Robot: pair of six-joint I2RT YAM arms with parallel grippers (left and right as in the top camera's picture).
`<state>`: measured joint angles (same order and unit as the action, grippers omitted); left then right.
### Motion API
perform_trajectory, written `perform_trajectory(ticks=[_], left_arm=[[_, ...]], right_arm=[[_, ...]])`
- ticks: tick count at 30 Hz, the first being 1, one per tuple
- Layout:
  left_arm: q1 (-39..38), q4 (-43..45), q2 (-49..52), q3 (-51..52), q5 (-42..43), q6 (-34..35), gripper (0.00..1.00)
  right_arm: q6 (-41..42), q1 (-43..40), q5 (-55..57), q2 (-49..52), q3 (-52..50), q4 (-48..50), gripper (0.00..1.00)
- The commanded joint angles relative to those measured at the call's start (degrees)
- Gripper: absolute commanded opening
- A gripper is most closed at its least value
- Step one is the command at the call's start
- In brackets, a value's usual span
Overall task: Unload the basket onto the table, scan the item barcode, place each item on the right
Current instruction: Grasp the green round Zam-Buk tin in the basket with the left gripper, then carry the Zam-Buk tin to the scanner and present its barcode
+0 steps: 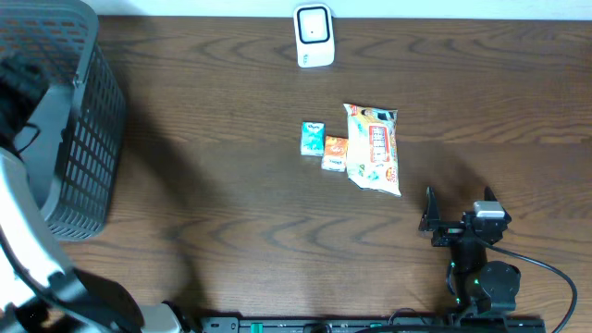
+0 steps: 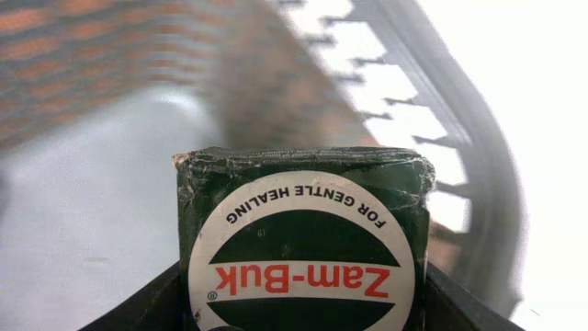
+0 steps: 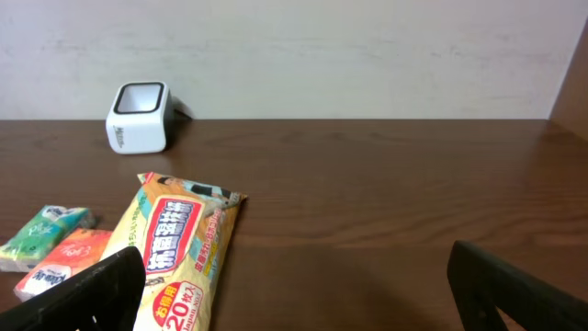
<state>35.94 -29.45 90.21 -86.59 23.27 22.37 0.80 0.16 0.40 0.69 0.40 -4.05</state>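
While the right gripper (image 3: 299,292) gapes empty, the left gripper (image 2: 303,308) clamps a green Zam-Buk box (image 2: 303,239).

Overhead straight down, right wrist low — shared scanner (image 1: 314,37), left close-up

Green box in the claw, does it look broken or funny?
Yes. The Zam-Buk box has a scuffed, dented top edge with whitish worn corners, and its label reads upside down in the left wrist view.

Dark green box (image 2: 303,248), white disc, red lettering. Grey lattice basket (image 1: 74,120); white scanner (image 1: 314,37). Dark brown wood-grain table (image 1: 231,231); yellow packet (image 1: 373,148), red panel.
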Motion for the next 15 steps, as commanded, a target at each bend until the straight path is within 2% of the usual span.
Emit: perform_trajectory(ticks=[1,10,15], left_arm=[[-5.88,0.24,-5.03,0.00,6.36,4.11,0.59],[-21.42,2.80,-11.98,0.00,5.66,0.59,0.59],[-27.58,-0.44,-12.31,0.02,5.68,0.28,0.59]], right_arm=[[0.22,-0.46,-0.09,-0.26,-0.09,-0.26,0.99],[0.24,-0.46,-0.09,-0.26,-0.09,-0.24,0.99],[0.22,-0.46,-0.09,-0.26,-0.09,-0.24,0.99]])
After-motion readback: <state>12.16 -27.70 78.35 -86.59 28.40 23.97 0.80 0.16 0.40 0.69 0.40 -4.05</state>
